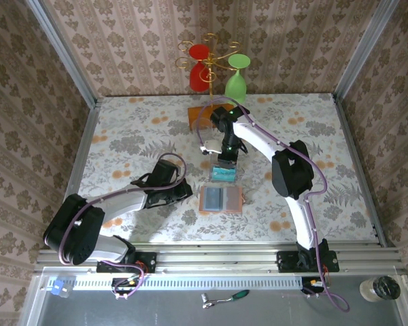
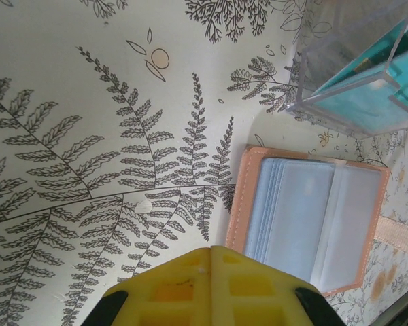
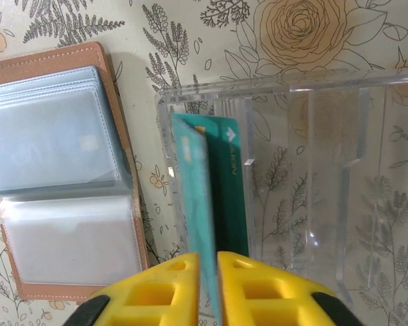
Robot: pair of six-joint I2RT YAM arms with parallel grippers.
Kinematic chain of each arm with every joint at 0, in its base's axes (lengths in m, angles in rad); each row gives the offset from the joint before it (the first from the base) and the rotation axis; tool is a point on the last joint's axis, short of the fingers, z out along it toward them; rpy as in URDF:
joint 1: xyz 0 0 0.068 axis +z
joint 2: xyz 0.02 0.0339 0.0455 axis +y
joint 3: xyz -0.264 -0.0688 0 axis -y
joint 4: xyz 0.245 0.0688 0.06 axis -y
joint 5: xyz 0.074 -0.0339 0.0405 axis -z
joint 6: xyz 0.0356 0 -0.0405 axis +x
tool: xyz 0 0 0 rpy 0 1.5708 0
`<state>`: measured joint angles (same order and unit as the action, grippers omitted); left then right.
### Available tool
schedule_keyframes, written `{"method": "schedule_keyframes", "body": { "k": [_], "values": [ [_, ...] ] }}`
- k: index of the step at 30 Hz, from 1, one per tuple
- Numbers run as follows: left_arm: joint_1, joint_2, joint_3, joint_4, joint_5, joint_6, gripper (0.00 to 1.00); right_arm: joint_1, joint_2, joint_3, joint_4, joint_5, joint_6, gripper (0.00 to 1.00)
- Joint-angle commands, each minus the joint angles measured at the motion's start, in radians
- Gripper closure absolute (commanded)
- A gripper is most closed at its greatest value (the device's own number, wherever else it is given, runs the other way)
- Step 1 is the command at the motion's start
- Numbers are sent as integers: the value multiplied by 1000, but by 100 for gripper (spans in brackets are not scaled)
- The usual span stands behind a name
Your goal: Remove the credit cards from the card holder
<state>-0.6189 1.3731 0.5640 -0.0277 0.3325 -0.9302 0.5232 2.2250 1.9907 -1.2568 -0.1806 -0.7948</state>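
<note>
Right gripper (image 3: 208,261) poised over a clear plastic box (image 3: 306,183), a teal credit card (image 3: 197,204) upright between its yellow fingers.

The jaws sit narrowly either side of the card, and I cannot tell whether they pinch it. A darker green card (image 3: 231,190) stands just beside it in the box. The card holder (image 3: 54,176) lies open flat next to the box. The left gripper (image 2: 211,251) is closed and empty near the holder. If the fingers lift while gripping, the card could come back out or the light box could tip.
</note>
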Motion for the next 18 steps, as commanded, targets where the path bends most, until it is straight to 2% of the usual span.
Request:
{"method": "schedule_keyframes", "body": {
  "k": [1,11,18],
  "values": [
    [10,-14,3,-29,3,25,93,-11,13,23,-23,41,-19,83],
    [8,-1,18,-25,14,30,93,-10,-54,-19,46,5,43,82],
    [-2,34,31,10,20,24,93,-11,-189,-170,279,-65,321,83]
  ]
}}
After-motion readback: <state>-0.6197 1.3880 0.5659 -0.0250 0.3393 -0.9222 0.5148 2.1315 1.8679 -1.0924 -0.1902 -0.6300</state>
